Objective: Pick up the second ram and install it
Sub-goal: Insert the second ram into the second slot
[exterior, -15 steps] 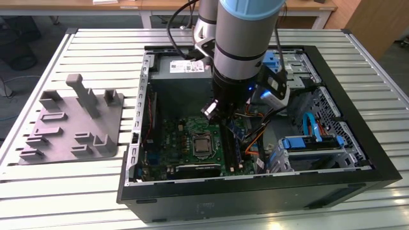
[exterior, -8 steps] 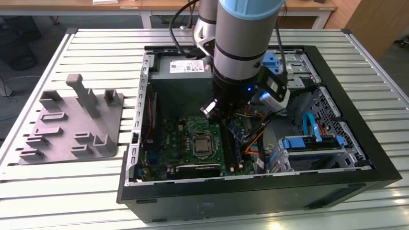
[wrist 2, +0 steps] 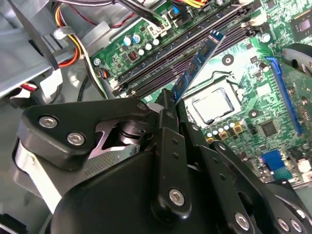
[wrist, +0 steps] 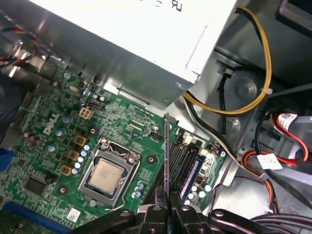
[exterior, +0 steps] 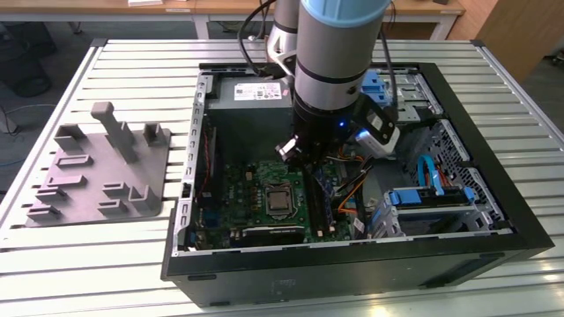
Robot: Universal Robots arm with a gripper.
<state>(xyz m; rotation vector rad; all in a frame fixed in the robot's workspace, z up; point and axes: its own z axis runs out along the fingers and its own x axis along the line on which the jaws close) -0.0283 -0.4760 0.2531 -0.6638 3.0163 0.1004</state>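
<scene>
A slatted table is seen w/ an open computer case lying on it and a grey holder tray to the exterior view's left, close beside the case. The arm is reached down into the case, above the green motherboard, just beside the processor socket.

In both wrist views the gripper is clamped on the second ram, held on edge from above; in the second wrist view the stick is seen as a blue-edged strip slanting over the memory slots. The fingers are pressed together on it.

Progress: pickup is done, the stick is carried over the board and hangs near the slot bank, approx. in line w/ the slots in the first wrist view. One slot seems to be already filled w/ another stick, though that is hard to tell at this angle. The held stick is apart from the slots, not seated; lowering, pressing in and latching are left, so install is judged roughly halfway.
</scene>
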